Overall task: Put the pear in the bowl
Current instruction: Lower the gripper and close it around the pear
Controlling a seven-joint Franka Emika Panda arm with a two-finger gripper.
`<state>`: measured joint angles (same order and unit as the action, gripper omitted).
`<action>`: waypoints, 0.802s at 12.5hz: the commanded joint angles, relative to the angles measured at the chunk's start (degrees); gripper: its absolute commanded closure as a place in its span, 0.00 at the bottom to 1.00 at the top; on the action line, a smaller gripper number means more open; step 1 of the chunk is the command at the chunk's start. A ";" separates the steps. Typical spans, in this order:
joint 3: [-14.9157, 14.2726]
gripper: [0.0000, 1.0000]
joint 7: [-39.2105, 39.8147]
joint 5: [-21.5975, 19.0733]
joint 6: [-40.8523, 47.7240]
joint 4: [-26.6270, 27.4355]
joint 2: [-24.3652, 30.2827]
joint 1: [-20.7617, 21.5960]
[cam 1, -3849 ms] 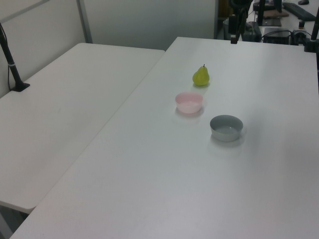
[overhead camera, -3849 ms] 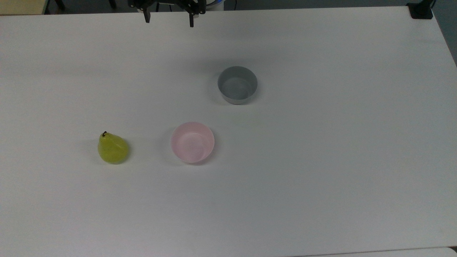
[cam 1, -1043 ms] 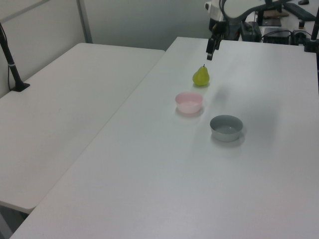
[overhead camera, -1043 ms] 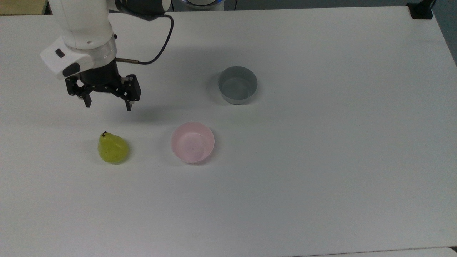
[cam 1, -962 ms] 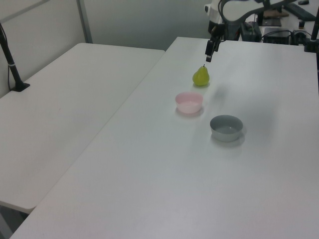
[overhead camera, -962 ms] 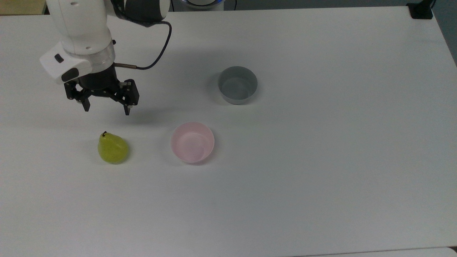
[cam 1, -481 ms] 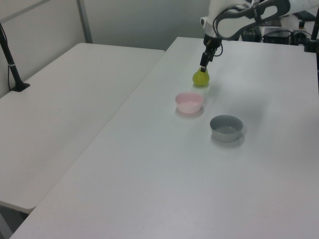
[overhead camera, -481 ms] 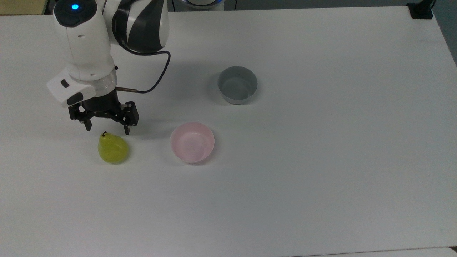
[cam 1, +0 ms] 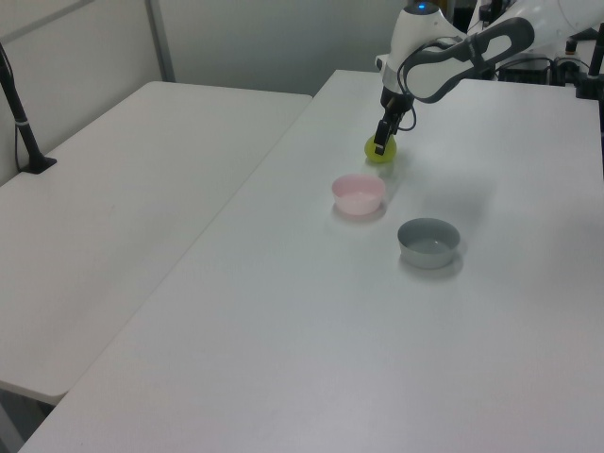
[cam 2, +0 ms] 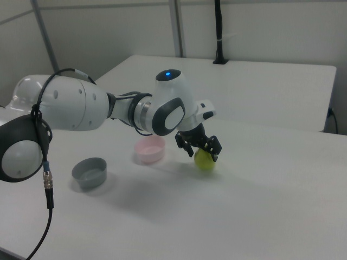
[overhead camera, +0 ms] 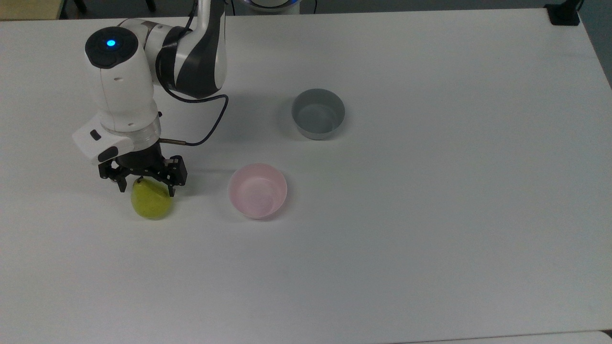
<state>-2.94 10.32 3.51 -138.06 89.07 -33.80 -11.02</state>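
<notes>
The gripper (overhead camera: 146,189) has dropped over the pear (overhead camera: 151,204) — jaws apart, straddling it; the bowl (overhead camera: 257,190) waits at its 3 o'clock in the top view.

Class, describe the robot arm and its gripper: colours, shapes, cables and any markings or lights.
The glossy white rounded arm has dark grey joint sections, a glowing blue light on a black cap, and a thin black cable looping beside the wrist. The black two-finger gripper has slim dark fingers.
</notes>
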 commanded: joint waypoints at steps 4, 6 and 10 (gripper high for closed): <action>0.04 0.00 0.75 0.79 -2.30 -0.39 -1.09 -0.05; 0.04 0.11 0.75 1.23 -2.30 -0.39 -1.44 -0.05; 0.04 0.54 0.75 2.20 -2.30 -0.39 -1.44 -0.05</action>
<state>-2.93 10.34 4.90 -139.19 88.70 -34.91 -11.02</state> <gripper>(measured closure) 0.198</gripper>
